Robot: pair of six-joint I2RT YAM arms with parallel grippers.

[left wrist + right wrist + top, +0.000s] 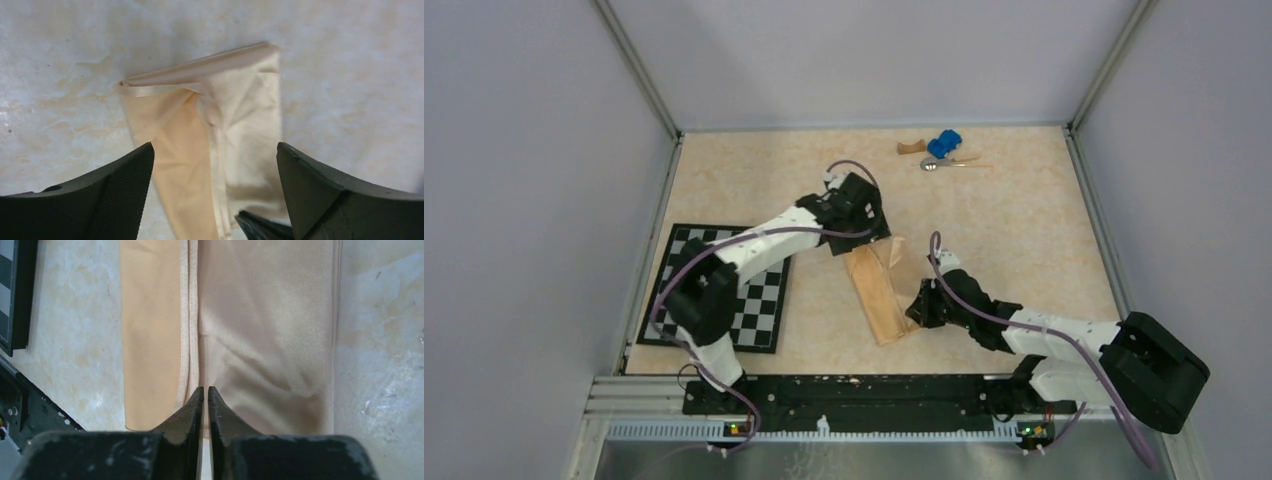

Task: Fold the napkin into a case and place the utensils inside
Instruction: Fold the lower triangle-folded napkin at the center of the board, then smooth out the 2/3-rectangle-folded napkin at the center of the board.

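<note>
In the overhead view the left gripper covered the far end of the napkin, and the right gripper hid part of its near right edge. The left arm crossed the checkerboard mat and concealed much of it.

By the far edge, the spoon lay partly under the blue toy car, with the wooden block just to the left. Whether more cutlery lay there could not be made out.

In the left wrist view the napkin ran off the lower edge. A dark shape between the fingers was cut off there too, and what it was could not be told. The left gripper stood wide open above the cloth's far end, where the top fold looked loose and creased.

In the right wrist view the right gripper was nearly shut just right of the hemmed edge running down the middle of the napkin. Creases slanted across the right part of the cloth. A sliver of the mat showed at the left border.

The napkin lay mid-table as a narrow, layered strip on a slant, its far end leaning left. It was well apart from the mat and from both side walls. Bare table stretched to its right and on toward the far cluster. The mat sat close to the left wall, with its near edge near the rail. Any marking on the rail was too small to read.
</note>
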